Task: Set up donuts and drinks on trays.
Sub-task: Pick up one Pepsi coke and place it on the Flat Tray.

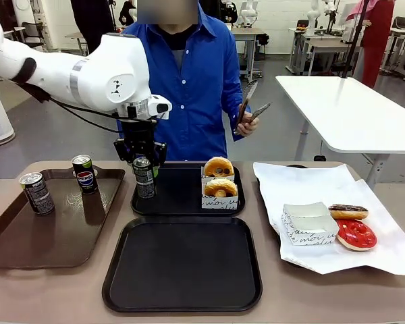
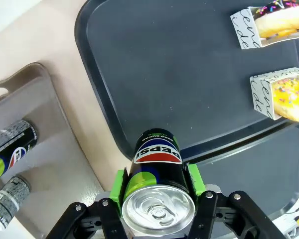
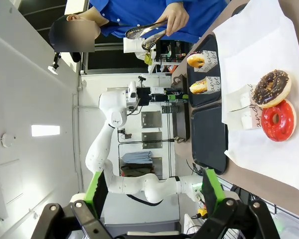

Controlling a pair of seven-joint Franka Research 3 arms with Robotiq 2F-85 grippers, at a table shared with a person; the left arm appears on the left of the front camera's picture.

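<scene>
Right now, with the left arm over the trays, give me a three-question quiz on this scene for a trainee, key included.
1. Pick one: the left gripper is shut on A) a soda can, B) a boxed donut, C) tongs.
2. True or false: the near black tray carries two boxed donuts.
3. Fill in: the number of cans standing on the brown tray is ___.
Key: 1 A; 2 false; 3 two.
</scene>
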